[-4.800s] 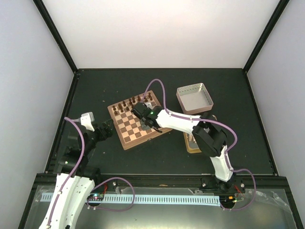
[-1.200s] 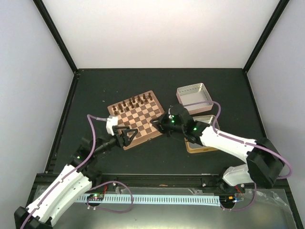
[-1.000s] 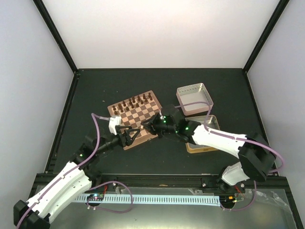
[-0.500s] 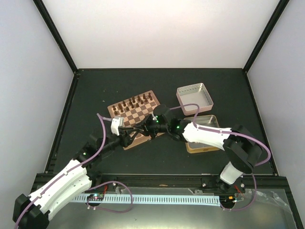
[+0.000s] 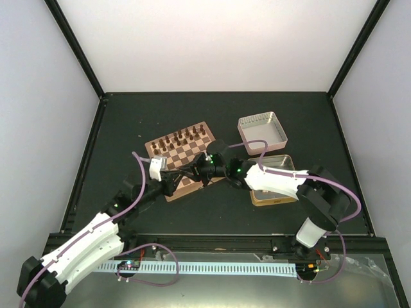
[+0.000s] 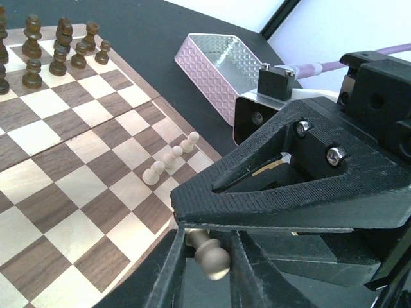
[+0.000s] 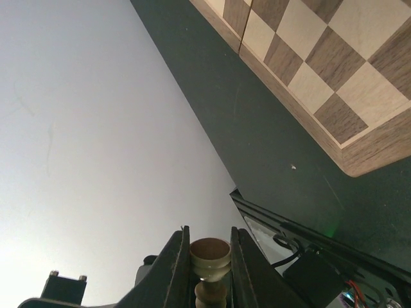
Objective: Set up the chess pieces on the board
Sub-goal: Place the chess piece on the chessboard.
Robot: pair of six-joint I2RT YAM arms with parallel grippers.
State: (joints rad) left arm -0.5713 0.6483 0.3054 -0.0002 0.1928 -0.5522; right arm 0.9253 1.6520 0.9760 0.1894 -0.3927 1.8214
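Observation:
Both grippers meet over the near half of the board (image 5: pixel 182 156). My right gripper (image 5: pixel 200 172) is shut on a pale chess piece (image 7: pixel 210 253), whose round base shows between its fingers in the right wrist view. In the left wrist view the piece's head (image 6: pixel 212 260) sticks out under the right gripper's black fingers (image 6: pixel 308 186) and sits between my left gripper's (image 6: pixel 204 250) fingers, which have closed onto it. Several pale chess pieces (image 6: pixel 170 158) stand in a row near the board's right edge.
Dark brown pieces (image 5: pixel 182 136) line the board's far edge. A pinkish tin lid (image 5: pixel 262 133) lies right of the board. A gold tin (image 5: pixel 273 186) lies nearer, partly under the right arm. The board's corner (image 7: pixel 359 154) overhangs dark table in the right wrist view.
The right gripper rose over the board with the piece. The left arm reached in and its jaws closed from wide open onto the piece.

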